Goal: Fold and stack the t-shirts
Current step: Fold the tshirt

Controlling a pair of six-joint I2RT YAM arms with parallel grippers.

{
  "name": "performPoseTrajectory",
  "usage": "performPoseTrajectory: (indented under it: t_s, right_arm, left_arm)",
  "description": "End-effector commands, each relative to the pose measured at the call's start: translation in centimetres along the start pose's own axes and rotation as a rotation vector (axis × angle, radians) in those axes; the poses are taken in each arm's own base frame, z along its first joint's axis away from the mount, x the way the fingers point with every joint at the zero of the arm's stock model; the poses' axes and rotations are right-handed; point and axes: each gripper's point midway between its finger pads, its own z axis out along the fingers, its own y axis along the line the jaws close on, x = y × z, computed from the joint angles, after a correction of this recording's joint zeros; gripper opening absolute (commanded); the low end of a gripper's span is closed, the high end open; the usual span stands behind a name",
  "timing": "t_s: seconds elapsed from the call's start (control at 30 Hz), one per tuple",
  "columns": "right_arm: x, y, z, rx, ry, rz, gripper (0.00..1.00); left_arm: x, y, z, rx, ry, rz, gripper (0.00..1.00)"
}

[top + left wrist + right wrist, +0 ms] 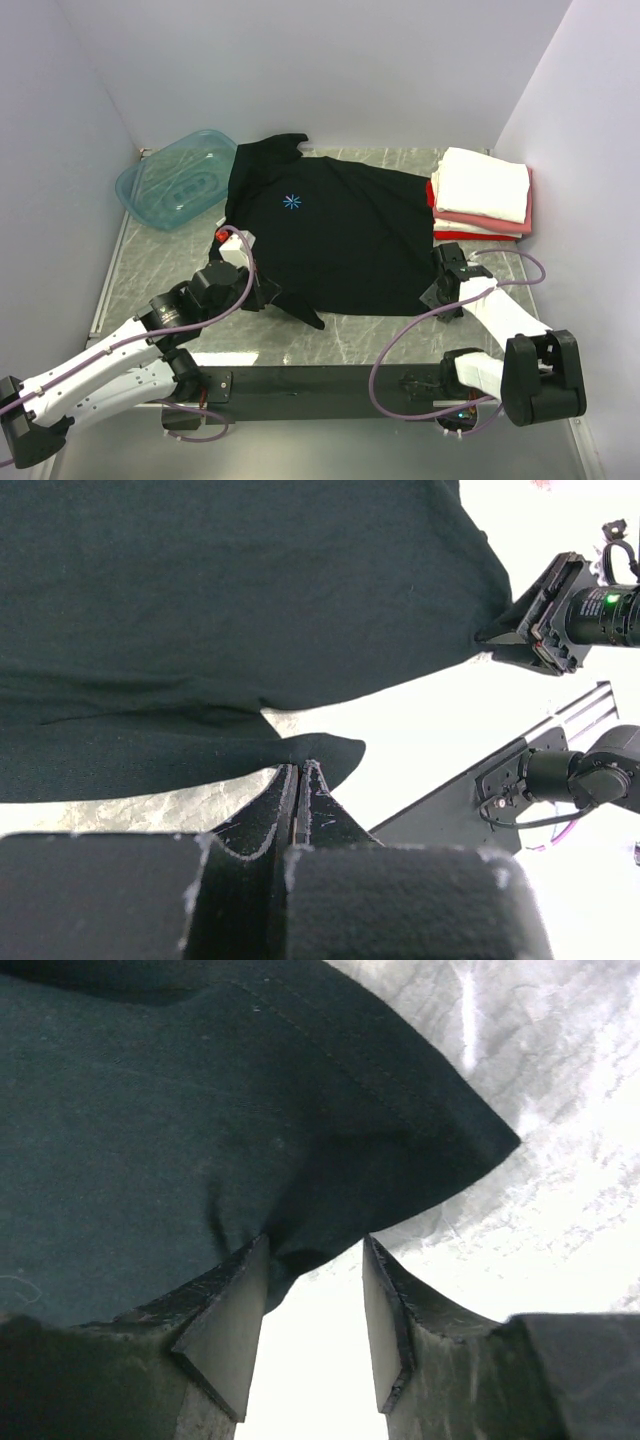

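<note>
A large black t-shirt (340, 230) with a small blue starburst (292, 202) lies spread flat on the marble table. My left gripper (268, 292) is at its near-left edge, jaws pressed together on a flap of the black cloth (330, 755) at the fingertips (300, 770). My right gripper (437, 292) is at the shirt's near-right corner. Its jaws stand open (315, 1245), and the hem of the black t-shirt (200, 1110) sags between the tips and touches the left finger. Folded white, pink and red t-shirts form a stack (483, 190) at the back right.
A translucent teal plastic tub (175, 178) leans in the back-left corner. White walls close in the table on the left, back and right. The arms' black base rail (320, 385) runs along the near edge. The right arm's gripper (550, 615) shows in the left wrist view.
</note>
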Motion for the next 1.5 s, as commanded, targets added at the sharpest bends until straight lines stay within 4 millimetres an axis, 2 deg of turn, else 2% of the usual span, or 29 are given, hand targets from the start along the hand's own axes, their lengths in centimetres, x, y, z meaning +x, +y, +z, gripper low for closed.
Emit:
performPoseTrajectory:
  t_s: [0.0, 0.03, 0.07, 0.27, 0.43, 0.63, 0.87, 1.03, 1.3, 1.47]
  right_arm:
    - [0.8, 0.7, 0.6, -0.045, 0.027, 0.009, 0.48]
    - [0.8, 0.6, 0.6, -0.041, 0.024, 0.007, 0.46]
    - [0.9, 0.5, 0.7, -0.038, 0.027, 0.006, 0.38]
    - [1.0, 0.5, 0.7, -0.033, 0.036, -0.003, 0.11]
    - [1.0, 0.7, 0.8, -0.043, 0.039, -0.01, 0.0]
    - [1.0, 0.3, 0.0, -0.036, 0.038, -0.021, 0.0]
    - [-1.0, -0.1, -3.8, -0.097, -0.082, 0.034, 0.0]
    - [-0.3, -0.9, -4.8, -0.108, -0.07, 0.026, 0.0]
    - [0.9, -1.7, -6.2, -0.095, -0.055, -0.047, 0.0]
    - [1.6, -1.6, -7.5, -0.071, -0.076, -0.109, 0.0]
  left_arm:
    - [-0.6, -1.0, -0.3, 0.047, -0.022, -0.004, 0.0]
    - [-0.6, -1.1, -0.3, 0.048, -0.021, -0.003, 0.0]
    - [-0.6, -1.1, -0.4, 0.051, -0.023, -0.002, 0.01]
    - [-0.6, -1.1, -0.6, 0.049, -0.028, -0.002, 0.01]
    - [-0.5, -1.1, -0.7, 0.046, -0.031, -0.001, 0.0]
    - [-0.5, -1.1, -0.9, 0.044, -0.037, -0.001, 0.0]
    - [-0.8, -1.3, -1.5, 0.051, -0.053, -0.003, 0.01]
    - [-1.2, -1.9, -2.4, 0.079, -0.051, -0.003, 0.01]
    - [-1.7, -1.0, -4.9, 0.051, -0.064, -0.015, 0.01]
    - [-1.8, -1.3, -6.2, 0.079, -0.063, -0.042, 0.0]
